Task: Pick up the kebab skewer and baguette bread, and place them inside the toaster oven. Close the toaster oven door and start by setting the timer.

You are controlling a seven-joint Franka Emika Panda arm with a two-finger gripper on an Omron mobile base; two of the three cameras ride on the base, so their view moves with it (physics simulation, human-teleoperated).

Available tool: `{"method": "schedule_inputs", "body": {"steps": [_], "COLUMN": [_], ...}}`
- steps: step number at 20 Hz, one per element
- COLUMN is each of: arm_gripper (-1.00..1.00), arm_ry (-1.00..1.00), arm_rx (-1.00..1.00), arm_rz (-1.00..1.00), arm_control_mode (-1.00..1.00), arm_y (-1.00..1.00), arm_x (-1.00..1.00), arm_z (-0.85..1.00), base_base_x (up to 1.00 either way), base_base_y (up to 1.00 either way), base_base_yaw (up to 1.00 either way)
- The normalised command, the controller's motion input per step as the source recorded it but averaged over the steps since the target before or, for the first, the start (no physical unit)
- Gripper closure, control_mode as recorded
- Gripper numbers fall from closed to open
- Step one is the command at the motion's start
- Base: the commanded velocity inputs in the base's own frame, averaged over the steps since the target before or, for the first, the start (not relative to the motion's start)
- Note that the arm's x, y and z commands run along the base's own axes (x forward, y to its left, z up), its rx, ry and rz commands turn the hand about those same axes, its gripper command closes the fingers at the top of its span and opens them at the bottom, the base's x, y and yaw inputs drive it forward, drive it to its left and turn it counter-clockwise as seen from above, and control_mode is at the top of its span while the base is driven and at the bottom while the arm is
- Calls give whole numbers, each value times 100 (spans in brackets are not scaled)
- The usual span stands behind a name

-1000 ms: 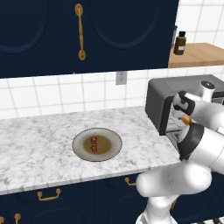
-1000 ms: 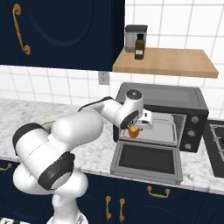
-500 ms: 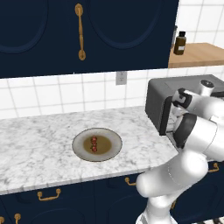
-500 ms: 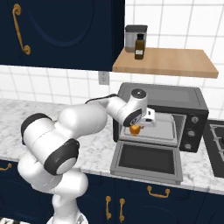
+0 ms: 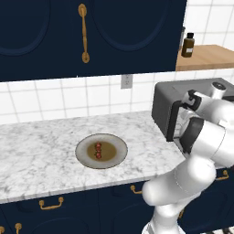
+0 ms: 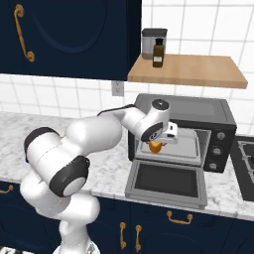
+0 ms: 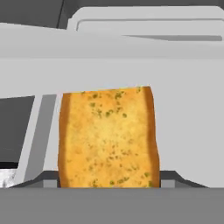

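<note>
My gripper [image 6: 158,145] is shut on the baguette bread [image 6: 156,147], an orange-yellow piece held at the open mouth of the toaster oven [image 6: 198,113], just above the metal tray. In the hand view the baguette bread [image 7: 108,135] stands between my fingertips, with the pale oven interior behind it. The toaster oven door [image 6: 166,183] hangs open, flat toward the front. The kebab skewer [image 5: 98,151], small red and brown chunks, lies on the round plate [image 5: 116,156] on the counter, far left of my gripper.
A marble counter [image 5: 36,151] runs left of the oven. A wooden shelf [image 6: 188,74] with a dark bottle [image 6: 158,52] and a canister [image 6: 149,43] hangs above the oven. Oven knobs [image 6: 218,146] sit on its right panel. Dark cabinets [image 5: 91,32] hang overhead.
My gripper has carried the baguette bread further right and in toward the oven's opening. The plate and skewer have stayed put.
</note>
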Motion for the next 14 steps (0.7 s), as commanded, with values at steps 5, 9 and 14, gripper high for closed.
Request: {"method": "schedule_inputs", "body": {"steps": [5, 9, 14], "arm_gripper": [-100, -100, -100], "arm_ry": [-1, -1, -2], "arm_rx": [0, 0, 0], "arm_rz": [0, 0, 0], "arm_control_mode": [-100, -100, -100], "arm_y": [0, 0, 20], "arm_x": [-42, -44, -92], "arm_z": [0, 18, 59], "base_base_x": [0, 0, 0], "base_base_y": [0, 0, 0], "base_base_yaw": [0, 0, 0]}}
